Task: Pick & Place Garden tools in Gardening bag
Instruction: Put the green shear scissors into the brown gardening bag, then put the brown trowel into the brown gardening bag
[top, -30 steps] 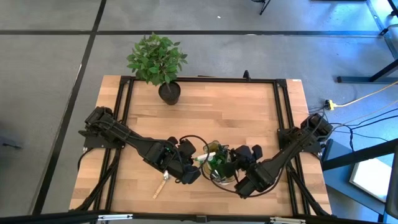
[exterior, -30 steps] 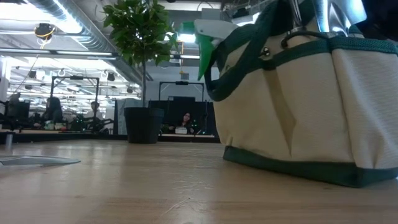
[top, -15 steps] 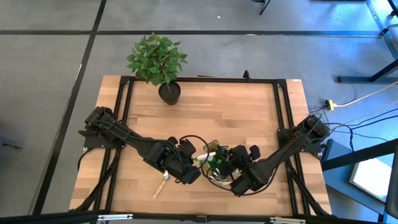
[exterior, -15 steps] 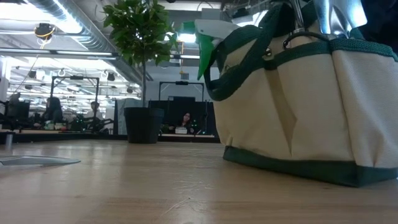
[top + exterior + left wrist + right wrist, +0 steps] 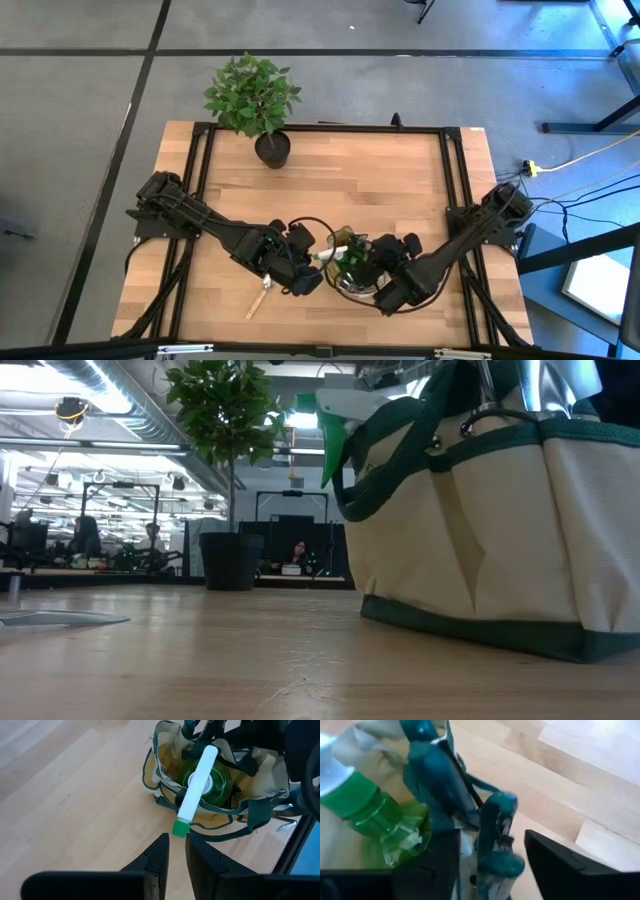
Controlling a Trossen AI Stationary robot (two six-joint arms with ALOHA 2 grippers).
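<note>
The gardening bag [image 5: 340, 291] stands near the table's front edge, between my two grippers; it fills the right of the low view as the bag [image 5: 470, 540]. In it stands the green spray bottle [image 5: 212, 780], its white trigger [image 5: 197, 782] sticking out over the rim. Teal-handled pruners [image 5: 495, 832] stand upright at the bag's right side. My right gripper [image 5: 492, 865] is open, one finger on either side of the handles. My left gripper [image 5: 176, 851] hovers just left of the bag, fingers a narrow gap apart and holding nothing. A wooden-handled tool [image 5: 257, 298] lies on the table under my left arm.
A leafy plant in a black pot [image 5: 272, 148] stands at the table's far edge, left of centre. Bare wood lies between it and the bag. Metal tool parts [image 5: 286, 815] stick out at the bag's near side. People sit at desks in the room beyond [image 5: 298, 552].
My right gripper has sunk a little and opened over the bag. The bag's top and the spray bottle's nozzle have swayed slightly toward the table's right; its base has stayed in place.
</note>
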